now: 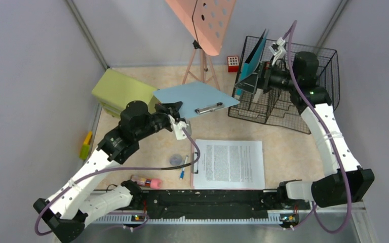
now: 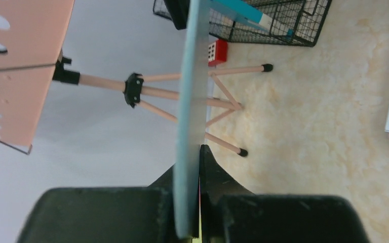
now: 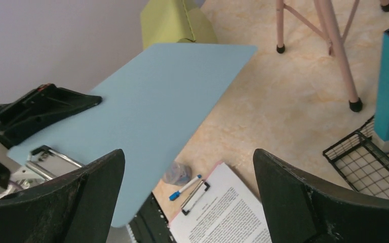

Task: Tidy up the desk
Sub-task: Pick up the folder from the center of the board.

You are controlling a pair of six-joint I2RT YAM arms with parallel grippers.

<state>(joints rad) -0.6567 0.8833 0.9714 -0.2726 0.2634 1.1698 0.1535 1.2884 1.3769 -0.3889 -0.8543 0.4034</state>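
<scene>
The desk (image 1: 288, 144) is a pale beige marbled tabletop. My left gripper (image 1: 174, 112) is shut on the near edge of a light blue clipboard (image 1: 197, 98) and holds it level above the desk. In the left wrist view the clipboard (image 2: 190, 96) stands edge-on between the fingers of the gripper (image 2: 198, 174). My right gripper (image 1: 257, 81) is open and empty at the left side of the black wire basket (image 1: 314, 106). In the right wrist view the right gripper (image 3: 190, 172) looks down past the blue clipboard (image 3: 152, 101).
A pink clipboard with a printed sheet (image 1: 228, 163), a blue-capped pen (image 1: 183, 167) and a small clear cup (image 1: 176, 160) lie at the front. A green cabinet (image 1: 124, 91), a pink stand on a tripod (image 1: 202, 20), a red cube (image 1: 232, 63) and a teal folder (image 1: 253, 55) are at the back.
</scene>
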